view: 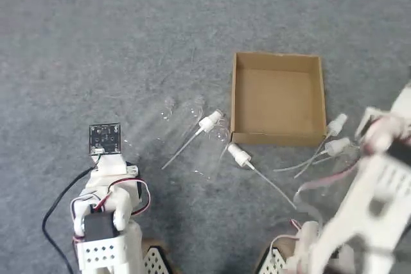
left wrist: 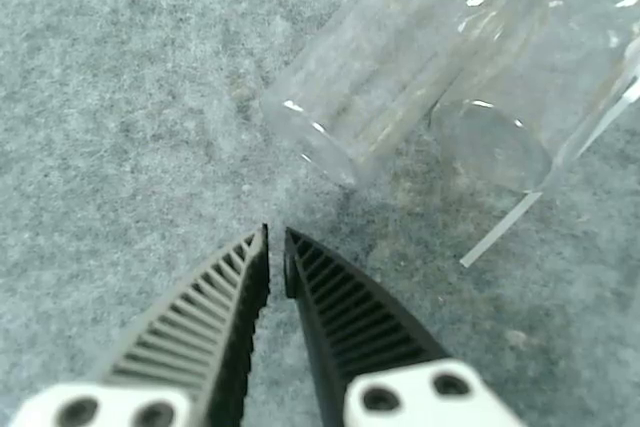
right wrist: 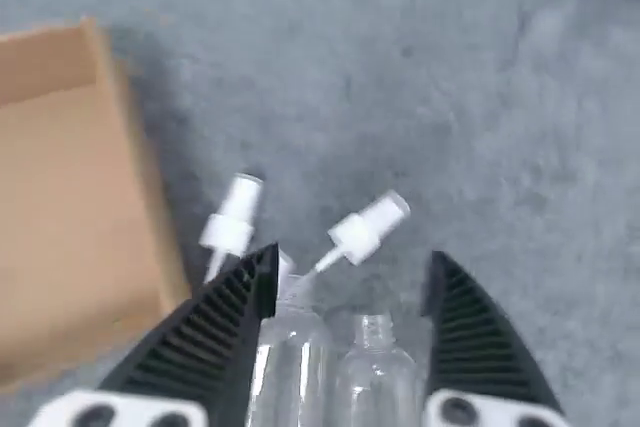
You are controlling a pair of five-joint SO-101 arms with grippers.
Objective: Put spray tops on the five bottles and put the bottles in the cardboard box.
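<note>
A: Step?
B: Capping, I'd say. Left tool (left wrist: 277, 242) pressed together, empty, over the worktop (left wrist: 110, 97) near lying bottles (left wrist: 390, 77). Right tool (right wrist: 352, 259) spread over two open necks (right wrist: 375, 332).
A: Next?
B: Likely pinch a spray top (right wrist: 365, 227) just beyond. Cardboard box (right wrist: 60, 207) beside; nothing boxed.

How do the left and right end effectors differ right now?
The left end effector is shut; the right end effector is open. The left faces bare mat short of a lying clear bottle; the right frames two bottle necks, with two spray tops beyond, beside the cardboard box. Both have black ribbed fingers and grip nothing.
</note>
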